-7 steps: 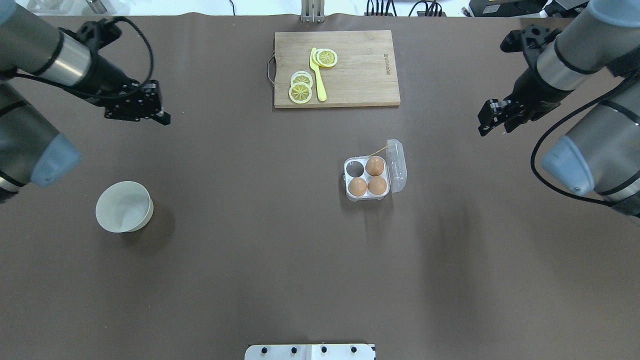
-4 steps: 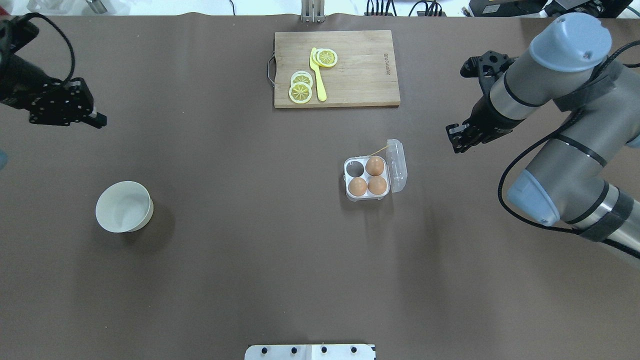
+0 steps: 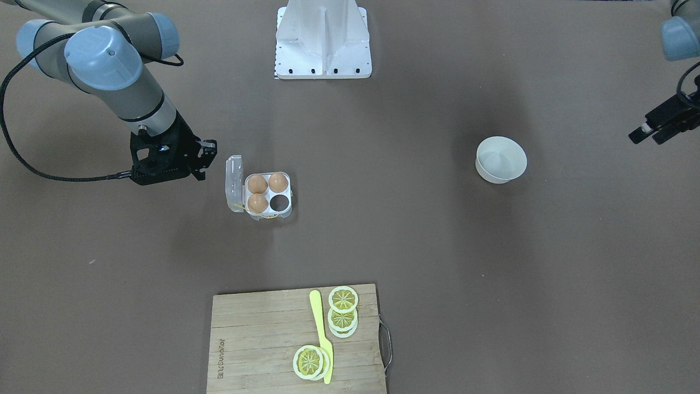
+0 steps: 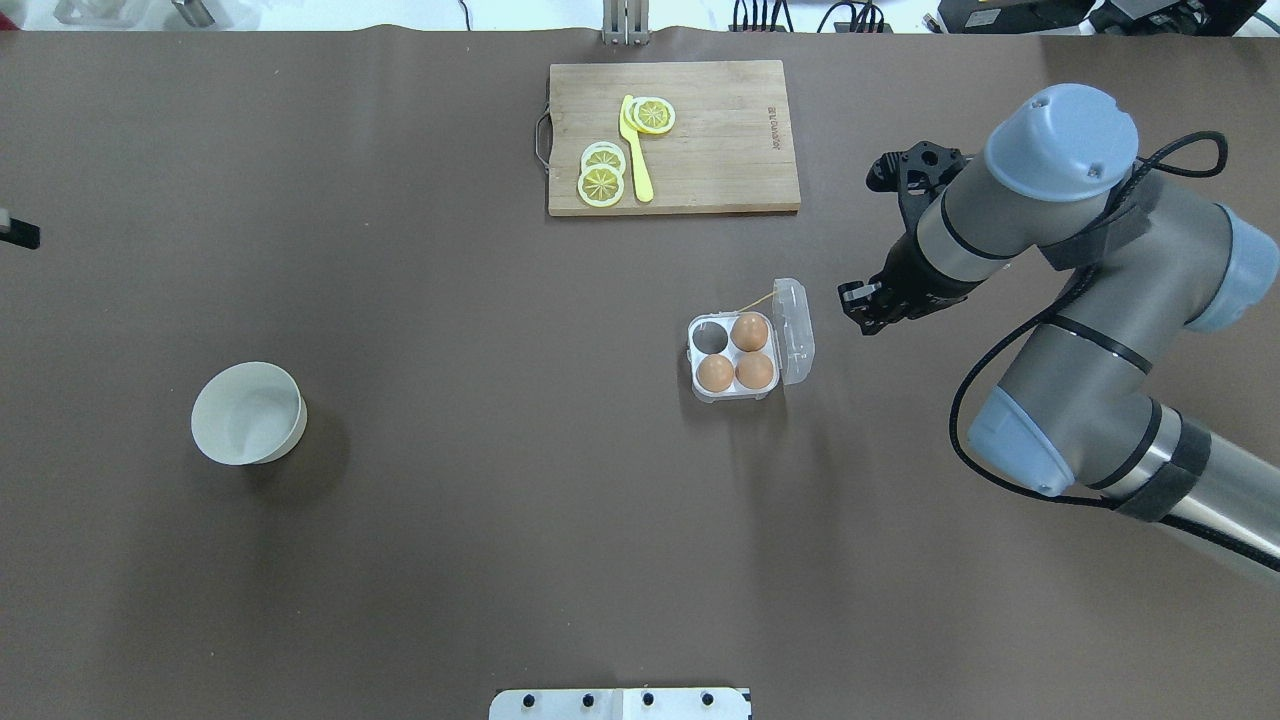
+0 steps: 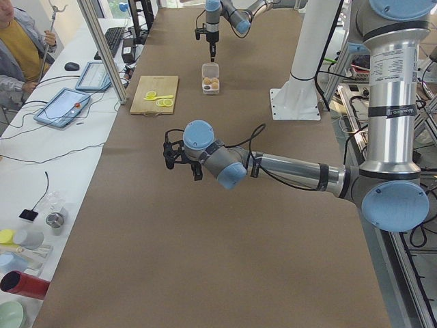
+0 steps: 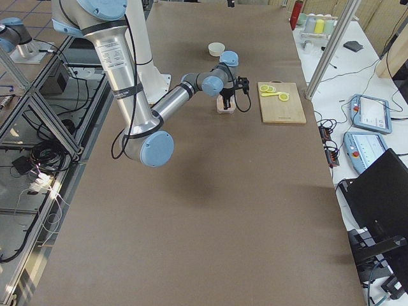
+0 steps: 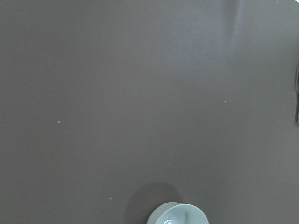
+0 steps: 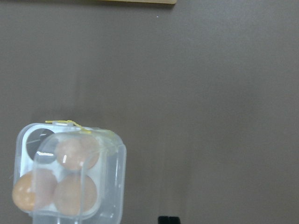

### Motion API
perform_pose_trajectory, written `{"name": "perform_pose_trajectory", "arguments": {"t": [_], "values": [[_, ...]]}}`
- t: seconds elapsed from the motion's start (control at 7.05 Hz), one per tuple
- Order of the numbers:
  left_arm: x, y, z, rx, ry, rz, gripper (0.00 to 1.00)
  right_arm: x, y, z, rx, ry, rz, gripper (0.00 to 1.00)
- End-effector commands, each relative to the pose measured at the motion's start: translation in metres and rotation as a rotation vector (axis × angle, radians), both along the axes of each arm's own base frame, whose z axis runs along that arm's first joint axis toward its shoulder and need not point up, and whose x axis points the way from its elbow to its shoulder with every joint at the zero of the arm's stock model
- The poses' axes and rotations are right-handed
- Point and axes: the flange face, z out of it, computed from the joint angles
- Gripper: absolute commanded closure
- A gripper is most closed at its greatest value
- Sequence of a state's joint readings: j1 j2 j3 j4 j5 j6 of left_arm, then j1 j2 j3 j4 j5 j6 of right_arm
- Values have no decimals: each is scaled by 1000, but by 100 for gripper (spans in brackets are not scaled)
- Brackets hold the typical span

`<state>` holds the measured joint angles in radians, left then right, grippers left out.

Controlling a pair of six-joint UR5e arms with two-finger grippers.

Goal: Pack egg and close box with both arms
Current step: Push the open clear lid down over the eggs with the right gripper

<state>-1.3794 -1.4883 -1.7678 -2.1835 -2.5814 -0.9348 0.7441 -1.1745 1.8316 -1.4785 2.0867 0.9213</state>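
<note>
The clear egg box (image 4: 711,340) sits on the brown table, right of centre, with its lid (image 4: 795,330) standing open on the right side. Three orange-brown eggs (image 4: 749,331) (image 4: 714,373) (image 4: 755,371) fill three cups and the far-left cup is bare. My right gripper (image 4: 855,308) hangs just right of the lid, apart from it, and looks shut and empty; it also shows in the front view (image 3: 205,160). The right wrist view shows the box (image 8: 39,142) at lower left. My left gripper (image 3: 640,134) is far off at the table's left edge, looks open, and is empty.
A white bowl (image 4: 247,413) stands at the left. A wooden cutting board (image 4: 720,140) with lemon slices (image 4: 601,185) and a yellow knife (image 4: 637,160) lies at the back centre. The white pedestal (image 3: 324,38) is at the robot's side.
My right arm has swung left and brought its gripper close to the box's open lid. My left arm has pulled away to the left, almost out of the overhead view.
</note>
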Motion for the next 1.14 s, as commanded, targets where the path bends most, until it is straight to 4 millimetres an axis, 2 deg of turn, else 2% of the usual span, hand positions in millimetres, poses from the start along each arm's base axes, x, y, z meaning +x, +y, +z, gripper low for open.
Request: {"name": "perform_pose_trajectory", "arguments": {"t": [0.0,0.14,0.28,0.43,0.57,0.71,0.85,0.99], "values": [[-34,15,39,31,-43,-19,2,-11,1,-15,-3,-24,17,100],[-53,21,59,57,-63,-25,2,-21,-3,-27,-18,-36,30,100],[-58,24,64,59,-68,-30,2,-26,-5,-34,-14,-43,30,100],[-61,24,65,57,-69,-36,2,-32,-4,-39,-19,-48,30,100],[-69,29,68,49,-67,-52,2,-44,-4,-39,-18,-80,45,100],[-71,30,68,47,-67,-56,2,-62,-6,-37,-28,-125,62,100],[-72,30,70,45,-72,-60,2,-71,-6,-40,-40,-147,78,100],[-78,31,72,54,-80,-68,2,-70,-6,-49,-37,-162,76,100]]}}
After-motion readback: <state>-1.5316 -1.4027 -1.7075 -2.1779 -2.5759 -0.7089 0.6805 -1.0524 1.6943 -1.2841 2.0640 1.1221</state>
